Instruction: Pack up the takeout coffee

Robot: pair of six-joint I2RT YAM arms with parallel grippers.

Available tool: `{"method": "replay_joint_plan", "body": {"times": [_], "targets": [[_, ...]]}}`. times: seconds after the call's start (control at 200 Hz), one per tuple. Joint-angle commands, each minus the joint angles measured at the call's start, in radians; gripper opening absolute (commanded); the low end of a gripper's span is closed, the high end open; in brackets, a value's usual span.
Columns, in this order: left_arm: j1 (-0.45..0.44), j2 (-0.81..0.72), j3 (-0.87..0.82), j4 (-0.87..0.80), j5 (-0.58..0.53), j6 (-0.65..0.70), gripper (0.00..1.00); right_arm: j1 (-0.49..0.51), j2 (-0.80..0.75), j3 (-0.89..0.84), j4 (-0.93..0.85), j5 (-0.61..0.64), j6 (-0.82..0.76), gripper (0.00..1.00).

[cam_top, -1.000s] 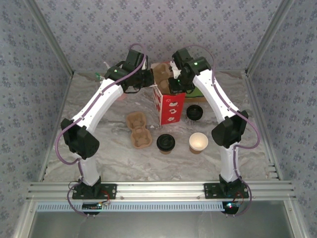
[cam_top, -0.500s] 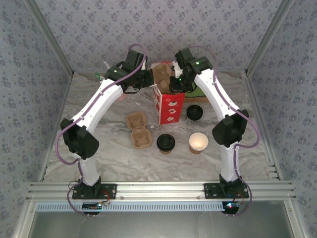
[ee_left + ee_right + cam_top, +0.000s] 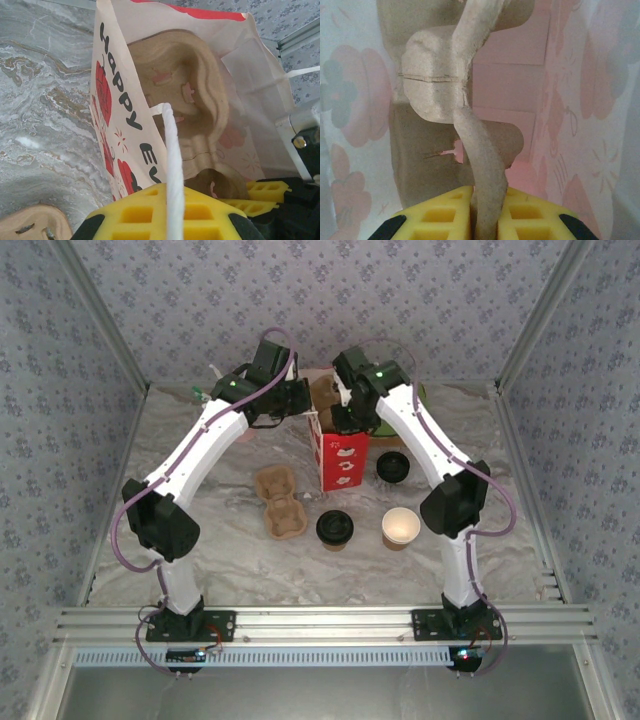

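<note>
The takeout coffee (image 3: 334, 528), a brown cup with a black lid, stands on the table in front of the red-and-white paper bag (image 3: 341, 456). My left gripper (image 3: 302, 400) is shut on the bag's white string handle (image 3: 169, 150), at the bag's left rim (image 3: 107, 100). A brown cardboard cup carrier (image 3: 187, 82) hangs inside the bag. My right gripper (image 3: 341, 412) is over the bag's mouth, part open on that carrier's edge (image 3: 482, 165), with the bag's pink inner walls (image 3: 580, 100) around it.
A second cardboard carrier (image 3: 280, 502) lies left of the bag. A lidless cup with a cream inside (image 3: 400, 527) stands right of the coffee. A black round piece (image 3: 392, 467) sits beside the bag's right side. Walls close in the table.
My right gripper has moved left and down over the bag's mouth with the carrier, which now sits lower in the bag. The left arm has held still.
</note>
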Motion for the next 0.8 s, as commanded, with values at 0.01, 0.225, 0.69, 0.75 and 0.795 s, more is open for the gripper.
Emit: {"method": "replay_joint_plan", "body": {"times": [0.01, 0.225, 0.69, 0.75, 0.795], "targets": [[-0.002, -0.036, 0.002, 0.01, 0.011, 0.001, 0.0, -0.013, 0.008, 0.029, -0.04, 0.02, -0.007, 0.16], [-0.003, -0.039, -0.005, 0.005, 0.003, 0.003, 0.0, -0.071, -0.023, -0.026, 0.04, -0.165, 0.072, 0.16], [-0.002, -0.063, -0.071, 0.024, -0.003, 0.003, 0.0, -0.137, -0.064, -0.141, 0.176, -0.376, 0.185, 0.16], [-0.002, -0.068, -0.078, 0.027, -0.002, 0.003, 0.0, -0.137, -0.063, -0.145, 0.181, -0.385, 0.196, 0.16], [-0.002, -0.068, -0.079, 0.027, -0.002, 0.002, 0.0, -0.138, -0.062, -0.146, 0.182, -0.385, 0.203, 0.16]]}}
